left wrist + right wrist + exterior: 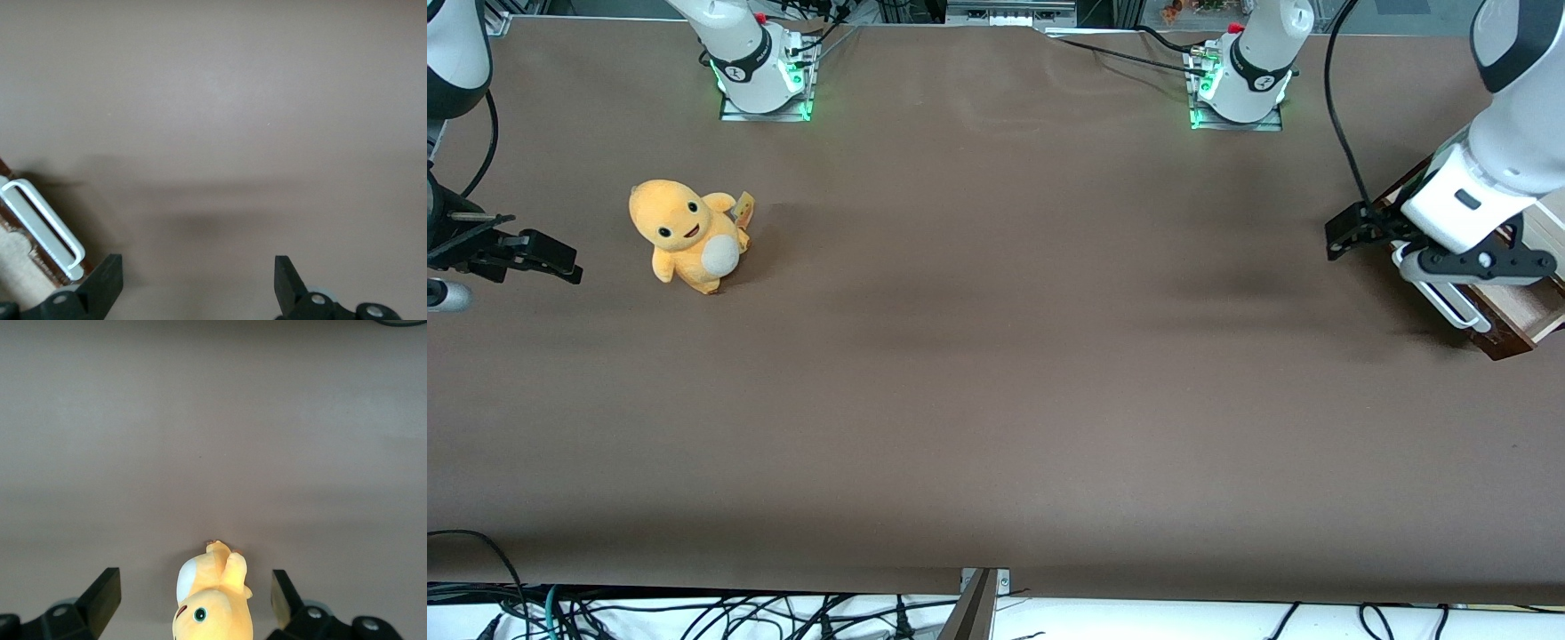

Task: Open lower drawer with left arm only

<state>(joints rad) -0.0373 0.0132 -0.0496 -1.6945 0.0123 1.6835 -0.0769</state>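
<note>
The lower drawer (1504, 341) sits at the working arm's end of the table. It has a dark brown front, and some wood inside shows next to that front. Its long white bar handle (1449, 302) (43, 230) runs along the front. The left arm (1507, 133) reaches down over the drawer. Its black gripper (1414, 253) (198, 280) hangs open high above the brown table top, close beside the handle and not touching it. Nothing is between its fingers (110, 277). The drawer front (32, 248) lies just off one finger.
A yellow plush toy (689, 236) (213, 607) stands toward the parked arm's end of the table. Two white arm bases with green lights (765, 71) (1240, 80) sit at the table edge farthest from the front camera. Cables hang below the near edge (996, 587).
</note>
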